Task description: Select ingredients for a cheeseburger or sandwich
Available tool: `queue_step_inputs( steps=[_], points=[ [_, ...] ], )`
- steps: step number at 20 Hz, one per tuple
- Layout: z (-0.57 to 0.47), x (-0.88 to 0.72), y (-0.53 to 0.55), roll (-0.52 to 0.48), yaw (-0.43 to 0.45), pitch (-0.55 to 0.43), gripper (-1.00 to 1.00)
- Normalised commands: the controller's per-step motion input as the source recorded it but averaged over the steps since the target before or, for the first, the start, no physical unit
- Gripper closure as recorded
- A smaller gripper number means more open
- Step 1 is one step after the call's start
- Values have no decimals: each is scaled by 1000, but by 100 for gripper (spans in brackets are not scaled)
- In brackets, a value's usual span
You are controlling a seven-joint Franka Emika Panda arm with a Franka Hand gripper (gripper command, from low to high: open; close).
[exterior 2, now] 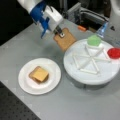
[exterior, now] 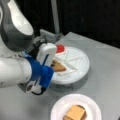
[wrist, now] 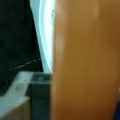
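My gripper [exterior 2: 60, 33] is shut on a toast-brown bread square [exterior 2: 65, 39], held in the air over the left rim of the white divided tray [exterior 2: 100, 75]. In a front view the same bread square [exterior: 59, 67] pokes out beside the gripper [exterior: 52, 64]. The bread fills the right half of the wrist view [wrist: 85, 60]. On the white paper plate [exterior 2: 27, 83] sits a small stack topped by the yellow-orange cheese square [exterior 2: 39, 73], also seen in a front view [exterior: 75, 112]. A green square [exterior 2: 94, 40] and a red disc [exterior 2: 114, 53] lie in the tray.
The tray [exterior: 80, 72] stands on a grey table [exterior 2: 75, 105]. Behind it are a metal frame, a small orange object [exterior 2: 81, 28] and a clear bottle-like object [exterior 2: 102, 30]. A dark perforated board lies at a front view's bottom left.
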Motion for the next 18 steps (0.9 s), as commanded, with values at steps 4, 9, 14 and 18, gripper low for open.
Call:
queue_step_inputs(
  steps=[4, 9, 14, 18],
  points=[
    [-205, 576, -426, 35, 389, 98, 100],
    [-153, 655, -489, 33, 391, 87, 100],
    [-136, 618, -425, 26, 370, 79, 100],
    [-138, 518, -359, 55, 381, 70, 100]
  ],
)
